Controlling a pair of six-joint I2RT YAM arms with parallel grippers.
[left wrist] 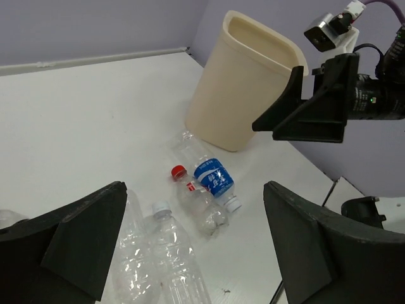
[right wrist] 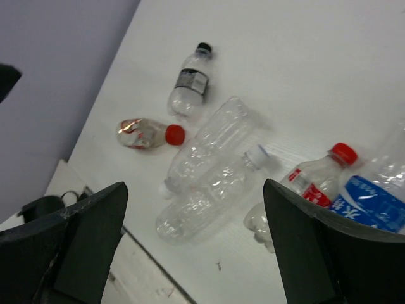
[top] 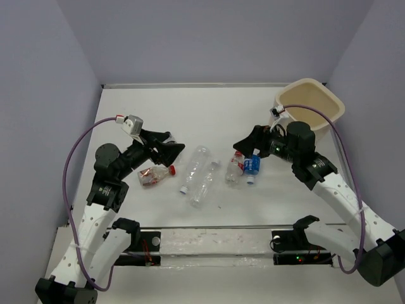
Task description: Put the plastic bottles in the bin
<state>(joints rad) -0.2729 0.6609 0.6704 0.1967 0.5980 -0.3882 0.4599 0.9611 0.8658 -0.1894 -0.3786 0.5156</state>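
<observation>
Right gripper (top: 239, 144) hovers open and empty near the blue-labelled bottle (top: 252, 164), apparently lining up a grasp; left gripper (top: 176, 145) gapes empty too.

Both arms are up off their bases, elbows bent, leaning in toward the middle. The left arm (top: 104, 190) angles up and to the right with its wrist camera (top: 134, 123) riding high. The left gripper (top: 172, 147) points right and a little down, jaws spread wide with nothing between them. Over on the other side, the right arm (top: 335, 190) folds at the elbow and comes in from the right. The right gripper (top: 243, 145) aims left and down, jaws also wide apart and empty. The two grippers face each other, well apart.
</observation>
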